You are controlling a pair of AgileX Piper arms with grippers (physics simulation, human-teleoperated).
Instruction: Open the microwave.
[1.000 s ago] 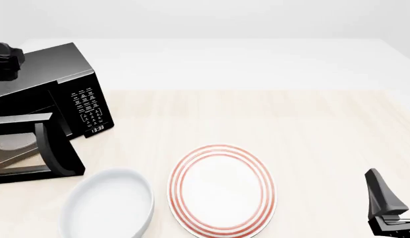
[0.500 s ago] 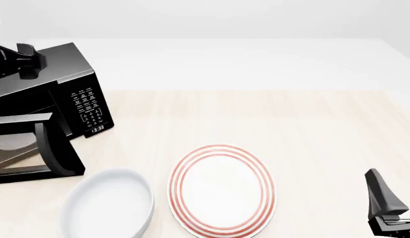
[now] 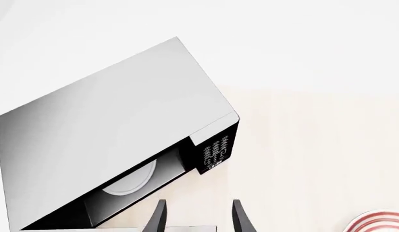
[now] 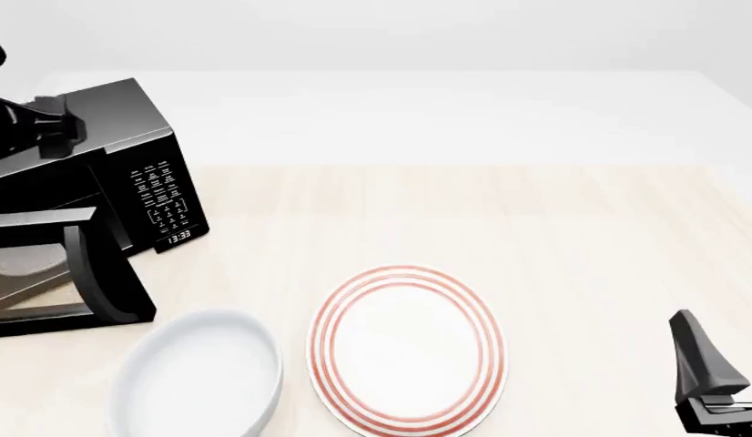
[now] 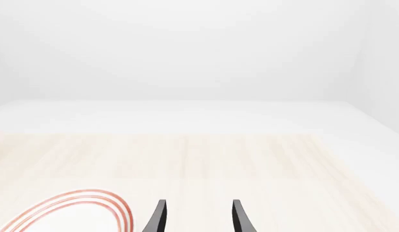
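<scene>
The microwave [image 4: 103,173] is seen at the far left of the surface [image 4: 498,209], a glossy black box with its keypad [image 4: 161,202] and lit clock turned toward the middle. Its door [image 4: 60,273] is swung partly open toward the near edge, with the vertical bar handle [image 4: 91,273] at its outer end. In the left wrist view the white turntable [image 3: 132,179] is visible inside the open cavity. The left gripper [image 3: 197,217] is held above the microwave's top, touching nothing, its jaws spread apart and empty. A white bowl [image 4: 197,375] is placed near the open door, and a red-ringed plate [image 4: 407,346] lies just beside the bowl. The right gripper [image 5: 197,217] is kept low at the near right corner, well apart from the plate, its jaws likewise parted with nothing between them.
</scene>
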